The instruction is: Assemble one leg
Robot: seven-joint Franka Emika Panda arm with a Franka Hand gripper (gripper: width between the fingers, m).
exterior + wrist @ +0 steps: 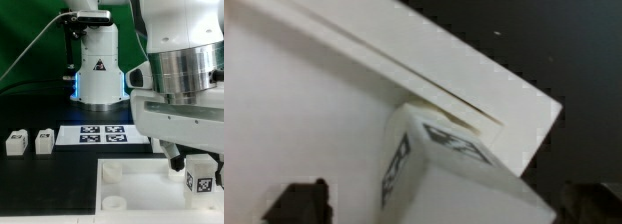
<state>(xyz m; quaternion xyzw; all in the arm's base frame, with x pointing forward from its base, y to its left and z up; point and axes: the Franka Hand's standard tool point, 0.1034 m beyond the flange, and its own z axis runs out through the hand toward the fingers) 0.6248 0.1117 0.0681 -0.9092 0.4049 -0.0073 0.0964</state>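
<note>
At the lower right of the exterior view, the gripper [200, 176] hangs just above the white tabletop [130, 195], its dark fingers [178, 158] standing on either side of a white leg [201, 179] that shows a black-and-white marker tag on its near face. The leg sits between the fingers but is not clamped by them; the gripper is open. Its lower end is close to the tabletop's right edge.

In the wrist view the same leg [446, 165] fills the lower middle of the frame, tilted, with tags on two faces. The dark fingertips [301, 200] show at the lower left and lower right corners, either side of it. Behind it lies the tabletop [313, 110], whose edge runs diagonally across the frame, with the black bench [562, 40] beyond.

Two further legs [15, 142] [44, 141] lie side by side on the bench [50, 185] at the exterior view's left. The marker board [103, 133] lies flat at centre, in front of the arm's white base [100, 70].
</note>
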